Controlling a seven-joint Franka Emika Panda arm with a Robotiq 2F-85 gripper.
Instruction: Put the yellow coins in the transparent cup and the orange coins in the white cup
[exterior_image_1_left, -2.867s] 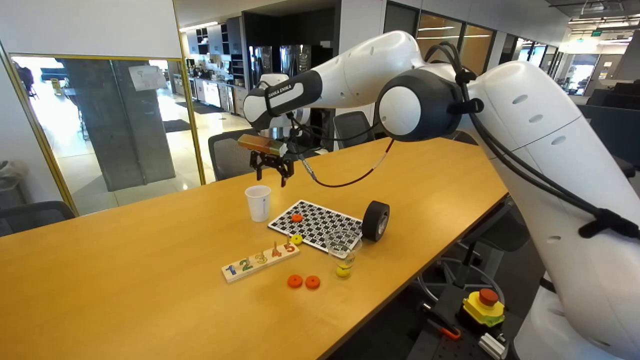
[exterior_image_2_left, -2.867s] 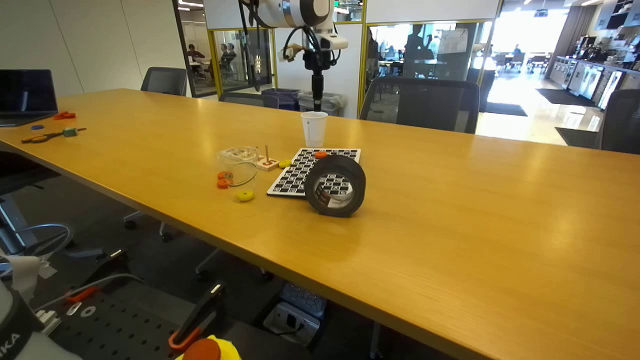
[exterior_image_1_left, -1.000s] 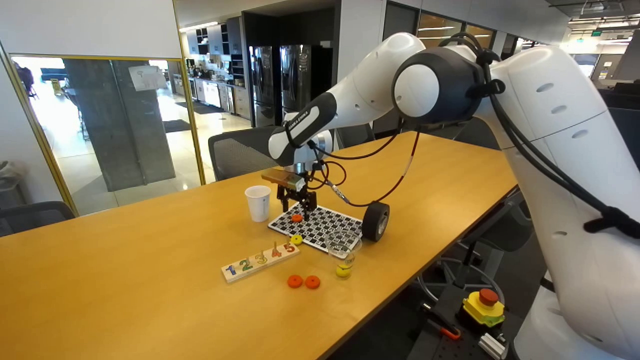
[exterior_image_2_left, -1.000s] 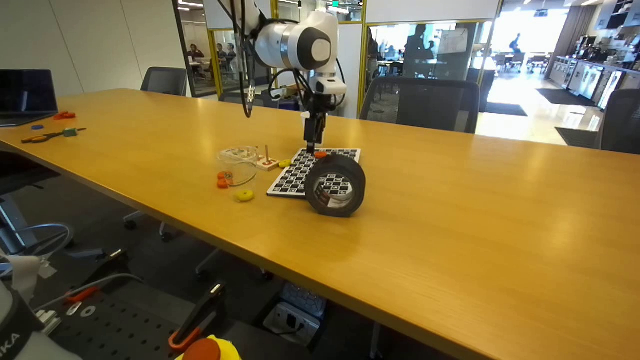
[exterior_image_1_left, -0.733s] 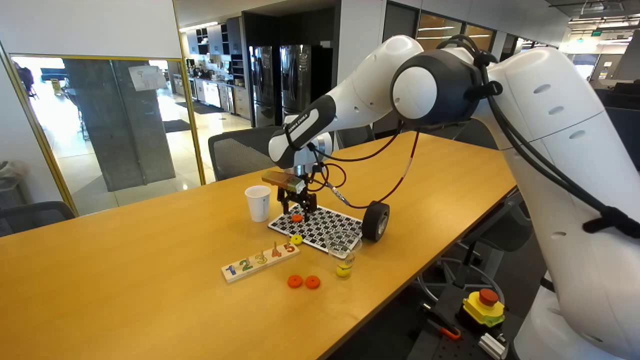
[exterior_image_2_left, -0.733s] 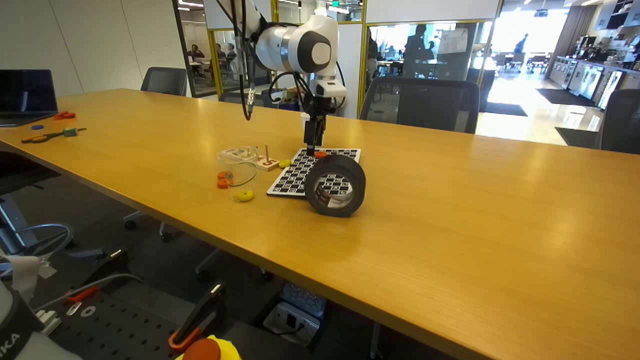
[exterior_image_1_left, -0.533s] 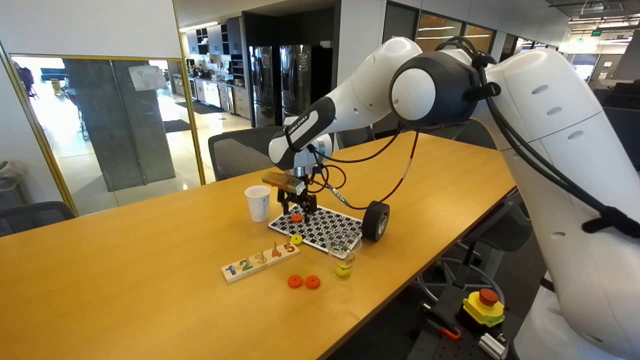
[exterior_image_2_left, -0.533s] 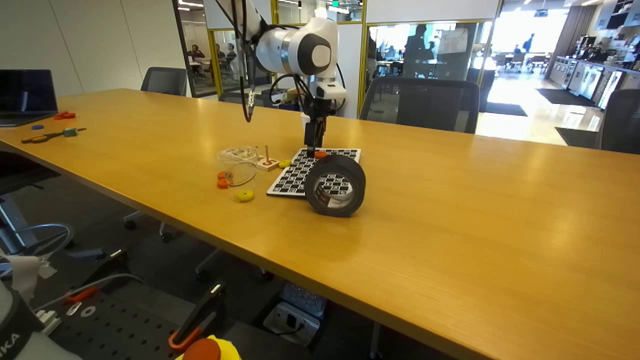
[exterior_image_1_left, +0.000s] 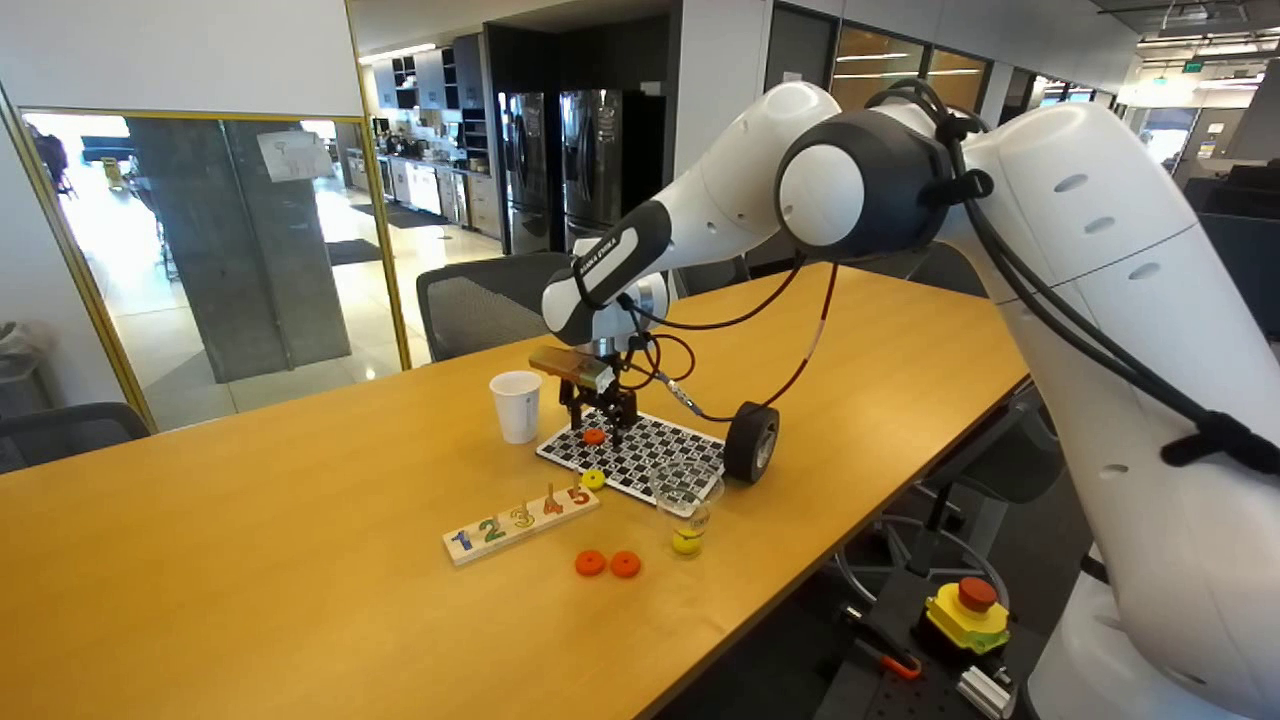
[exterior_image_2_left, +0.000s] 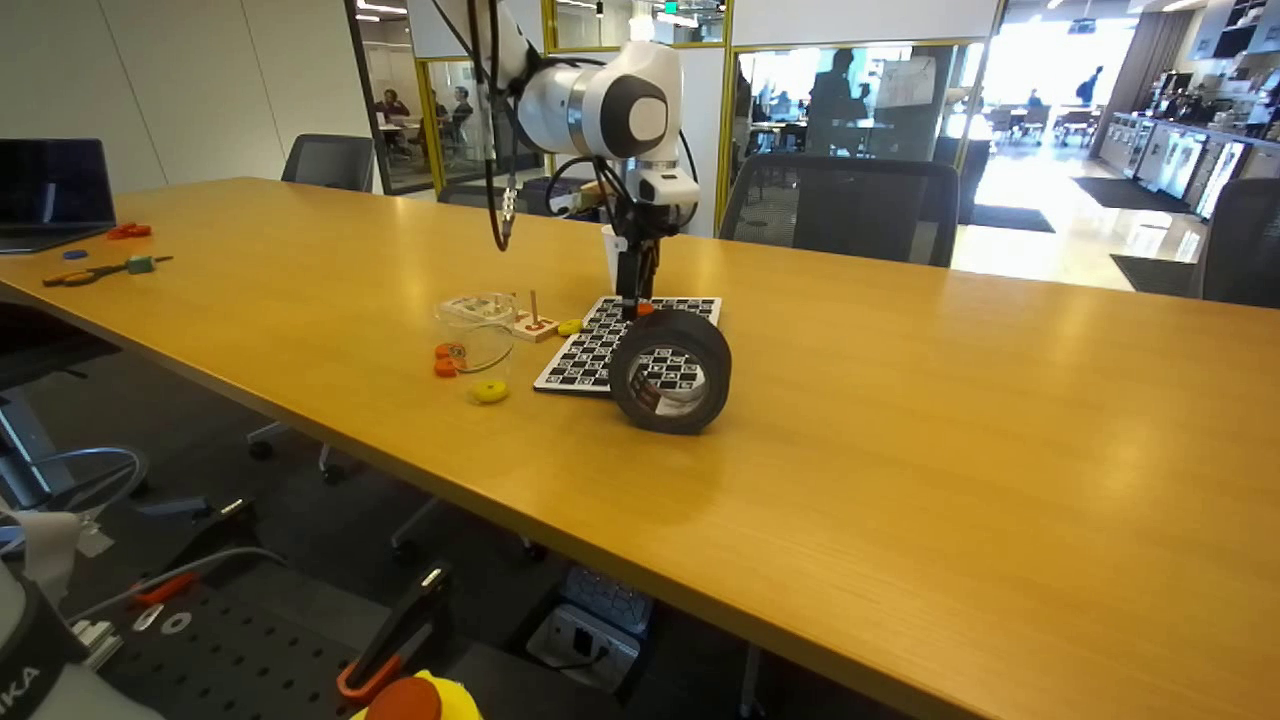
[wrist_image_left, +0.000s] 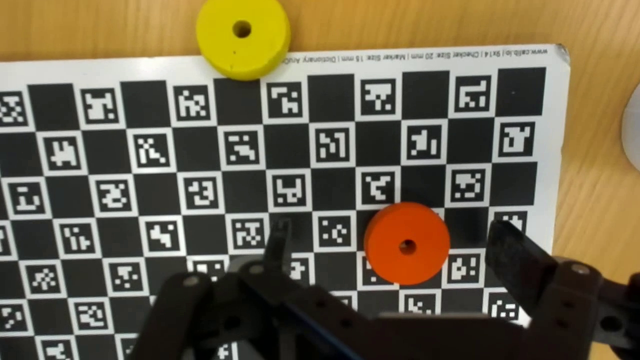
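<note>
In the wrist view, lower right, I saw the gripper (wrist_image_left: 389, 233) spread wide, an orange coin (wrist_image_left: 394, 241) showing loose between its tips; in an exterior view the white cup (exterior_image_1_left: 517, 408) stood left of centre.

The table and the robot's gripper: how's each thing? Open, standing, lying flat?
Gripper: open, nothing gripped
Checkered board: lying flat
Orange coin on it: flat, ungripped
Two other orange coins: flat, side by side
White cup: upright, contents not visible
Clear cup: upright, holding a yellow coin
Other yellow coin: overlapping the board's edge
Black tape roll: standing on edge
Number peg strip: lying flat
Laptop: open, screen dark
</note>
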